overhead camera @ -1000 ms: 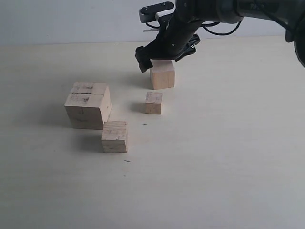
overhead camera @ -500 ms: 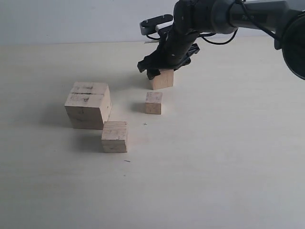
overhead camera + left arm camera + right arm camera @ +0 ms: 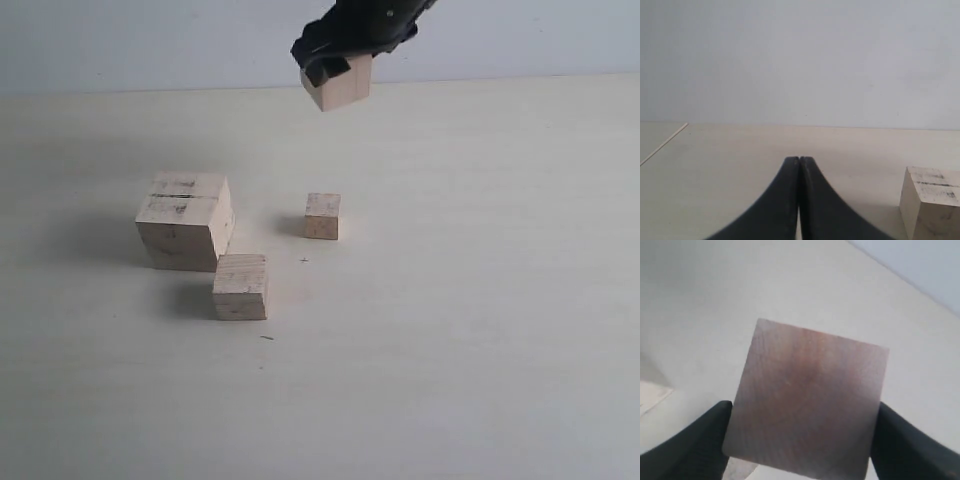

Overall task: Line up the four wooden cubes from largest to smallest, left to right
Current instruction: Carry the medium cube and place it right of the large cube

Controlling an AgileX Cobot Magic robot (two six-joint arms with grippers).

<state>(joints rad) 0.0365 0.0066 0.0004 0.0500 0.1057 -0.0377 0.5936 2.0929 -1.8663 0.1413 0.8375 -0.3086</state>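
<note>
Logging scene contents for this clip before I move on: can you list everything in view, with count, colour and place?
largest wooden cube: 1, pale wood with dark smudges, on the table, left.
mid-sized wooden cube: 1, pale wood, on the table just in front of the largest, by its right corner.
smallest wooden cube: 1, pale wood, on the table near the middle, apart from the others.
held wooden cube: 1, pale wood, in the air at the back.
table: 1, cream, under everything.
wall: 1, pale grey-blue, behind.
left end effector: 1, black, shut, empty.
right end effector: 1, black, gripping the held wooden cube.
</note>
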